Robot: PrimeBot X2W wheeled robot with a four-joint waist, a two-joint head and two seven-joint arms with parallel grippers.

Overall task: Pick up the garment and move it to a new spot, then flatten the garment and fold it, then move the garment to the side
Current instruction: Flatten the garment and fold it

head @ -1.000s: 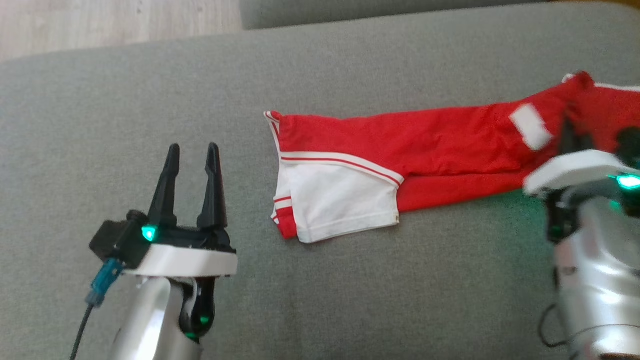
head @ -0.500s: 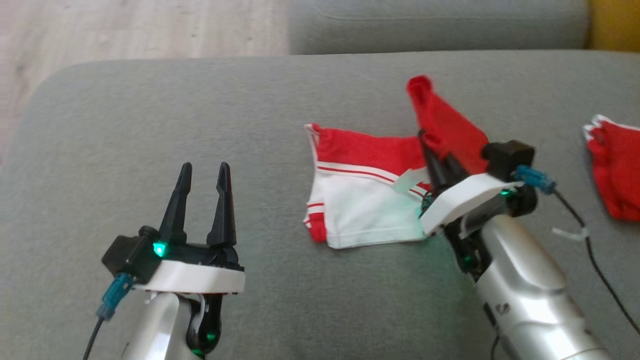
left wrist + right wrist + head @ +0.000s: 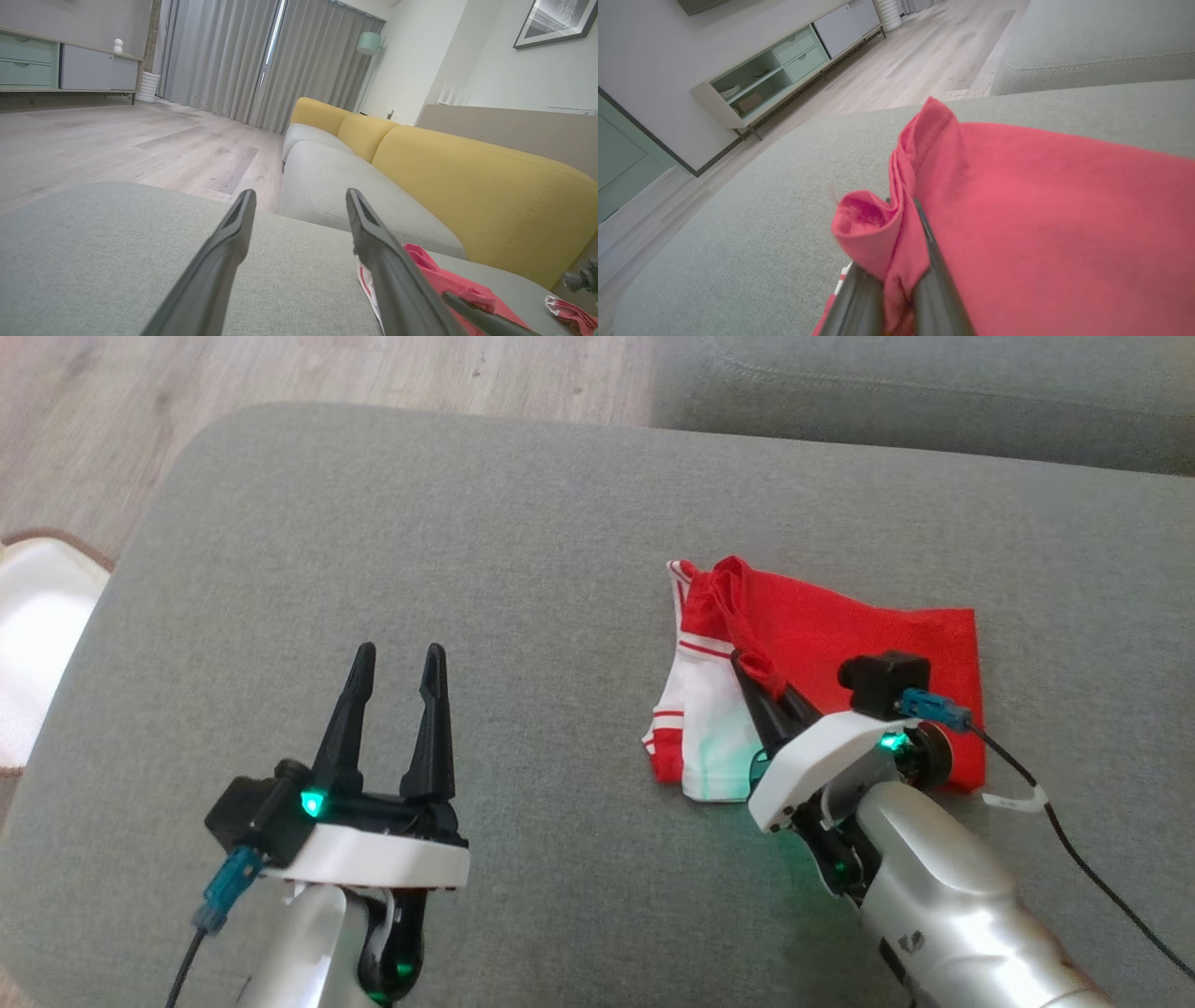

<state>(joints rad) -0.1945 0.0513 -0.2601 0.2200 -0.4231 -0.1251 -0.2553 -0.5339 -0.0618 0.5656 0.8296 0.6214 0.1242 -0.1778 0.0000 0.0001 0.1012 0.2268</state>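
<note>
While the garment (image 3: 868, 635) lay on the grey cushion (image 3: 467, 523), right of its middle and well in from its far edge, the right gripper (image 3: 750, 670) had its two dark fingers pressed together on a bunched red fold of it. That fold rose from the cloth as a narrow ridge that ran from the fingertips toward the garment's far left corner. Seen from the right wrist, the pinched red cloth curled over the left finger and hid most of it, and the right finger (image 3: 931, 252) showed as a thin dark line against the fabric.

Most of the garment was a flat red panel spreading toward the cushion's right edge. A white part with red stripes showed along its left side, partly under the red layer. The gripper's white wrist plate sat over the garment's near edge.

The left gripper (image 3: 400, 655) was held above the bare cushion nearer its left edge, well apart from the garment, fingers spread wide with nothing between them. Past the cushion's far edge lay a pale wood floor (image 3: 280, 373) and another grey seat (image 3: 934, 392). From the left wrist, a yellow backrest (image 3: 467, 177) rose behind the cushion.
</note>
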